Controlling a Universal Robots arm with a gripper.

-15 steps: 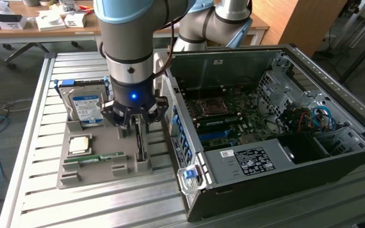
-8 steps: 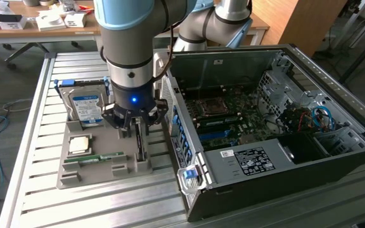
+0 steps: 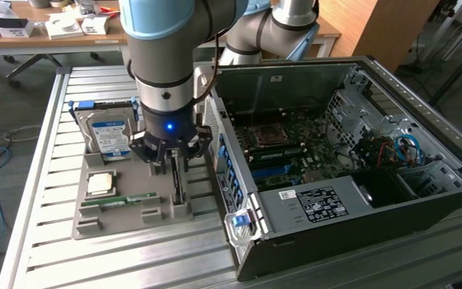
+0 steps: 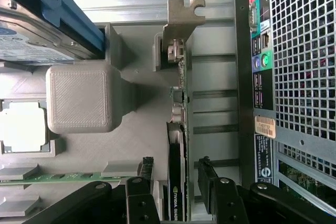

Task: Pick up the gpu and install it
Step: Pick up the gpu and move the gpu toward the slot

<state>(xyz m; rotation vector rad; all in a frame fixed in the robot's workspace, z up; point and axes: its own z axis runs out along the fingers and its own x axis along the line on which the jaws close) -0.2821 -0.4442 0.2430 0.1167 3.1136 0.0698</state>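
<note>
The gpu (image 3: 178,185) is a thin dark card standing on edge in a slot of the grey tray (image 3: 127,218). In the wrist view the gpu (image 4: 178,124) runs lengthwise, with its pale metal bracket (image 4: 179,22) at the far end. My gripper (image 3: 171,158) hangs low over the card's near end. It is open, with one finger on each side of the card and a small gap on both sides. The gripper (image 4: 176,179) straddles the card's top edge, and its dark fingers (image 4: 206,174) do not press on it.
The tray also holds a silver blue-labelled hard drive (image 3: 109,137), a square processor (image 3: 101,182) and a green memory stick (image 3: 120,200). The open computer case (image 3: 351,198) lies close on the exterior view's right, its rear panel (image 4: 294,77) beside the card. All of it rests on a slatted metal table (image 3: 46,180).
</note>
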